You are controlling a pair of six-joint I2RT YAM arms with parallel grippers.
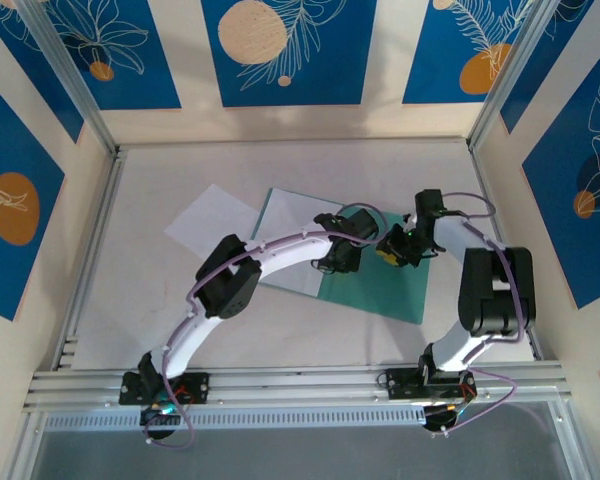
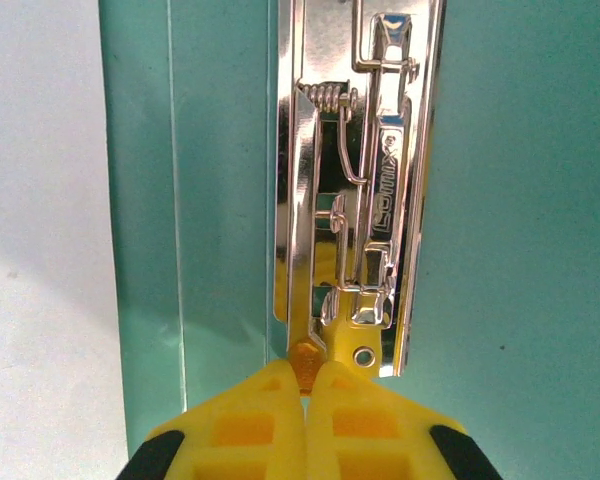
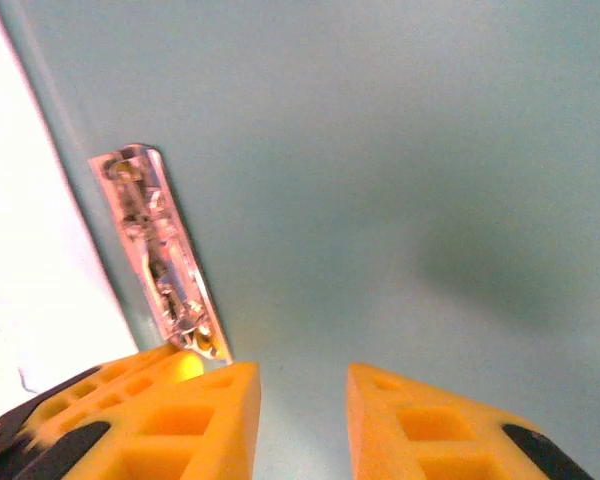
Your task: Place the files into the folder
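On the left part of the table (image 1: 140, 300), one white sheet (image 1: 212, 225) lies flat, and its right corner reaches the edge of the folder (image 1: 395, 290). The teal folder lies open near the middle, and a second pale sheet (image 1: 292, 212) seems to rest on its left leaf. The left gripper (image 2: 305, 385) is over the spine, its jaws closed with the yellow tips pressed together at the near end of the metal clip (image 2: 355, 200); whether they pinch the clip I cannot tell. Just to the right, the right gripper (image 3: 302, 400) hangs over the bare teal leaf, jaws parted, with nothing between them.
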